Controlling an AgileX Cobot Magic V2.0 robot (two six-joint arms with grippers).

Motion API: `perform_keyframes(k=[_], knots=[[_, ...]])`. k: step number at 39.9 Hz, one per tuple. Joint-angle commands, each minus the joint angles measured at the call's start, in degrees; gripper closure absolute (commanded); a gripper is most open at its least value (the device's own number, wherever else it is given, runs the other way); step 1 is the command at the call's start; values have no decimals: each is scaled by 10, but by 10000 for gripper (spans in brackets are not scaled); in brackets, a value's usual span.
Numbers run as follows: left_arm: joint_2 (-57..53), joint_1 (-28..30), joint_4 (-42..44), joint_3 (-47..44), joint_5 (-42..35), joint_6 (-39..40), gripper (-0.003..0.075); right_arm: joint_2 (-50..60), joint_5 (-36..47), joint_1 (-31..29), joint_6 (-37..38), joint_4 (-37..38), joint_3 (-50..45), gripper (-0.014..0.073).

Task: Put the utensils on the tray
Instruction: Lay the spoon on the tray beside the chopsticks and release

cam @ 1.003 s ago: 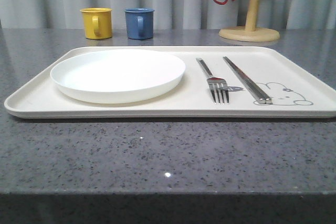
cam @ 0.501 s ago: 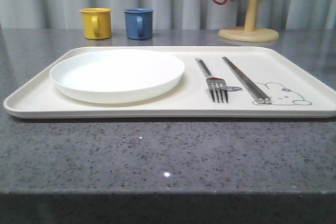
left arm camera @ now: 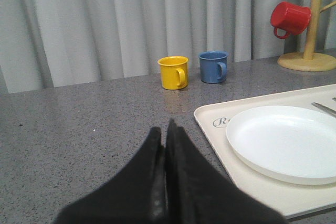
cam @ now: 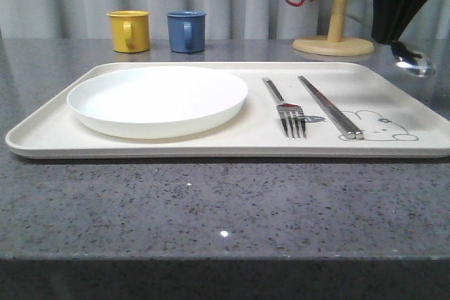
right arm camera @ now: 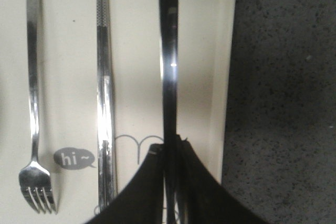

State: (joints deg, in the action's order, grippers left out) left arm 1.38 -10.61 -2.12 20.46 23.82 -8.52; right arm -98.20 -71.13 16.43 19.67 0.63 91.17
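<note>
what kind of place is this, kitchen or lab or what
Probably a staged dining setup rather than a real kitchen: a speckled grey counter with a tray set for a meal, a wooden mug tree, and plain grey curtains behind.

Fork (cam: 287, 107) between plate (cam: 158, 99) and chopsticks (cam: 329, 105)

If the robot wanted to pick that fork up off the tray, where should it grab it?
Probably the slim handle of the fork, near its middle, coming straight down from above with the fingers across its width. It lies flat on the tray, with bare tray between it and the chopsticks, leaving room for a finger on each side.
</note>
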Motion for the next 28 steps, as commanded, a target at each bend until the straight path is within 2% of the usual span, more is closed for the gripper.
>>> perform_keyframes(k=[1, 8, 21, 28], knots=[[6, -1, -5, 14, -49, 4, 738, 11, -54, 0, 4, -6, 4, 608], [6, -1, -5, 14, -49, 4, 738, -6, -53, 0, 4, -6, -32, 608], [6, -1, -5, 14, -49, 4, 738, -15, -41, 0, 7, -6, -36, 607], [6, -1, -5, 14, -49, 4, 738, -17, -30, 0, 7, -6, -36, 519]])
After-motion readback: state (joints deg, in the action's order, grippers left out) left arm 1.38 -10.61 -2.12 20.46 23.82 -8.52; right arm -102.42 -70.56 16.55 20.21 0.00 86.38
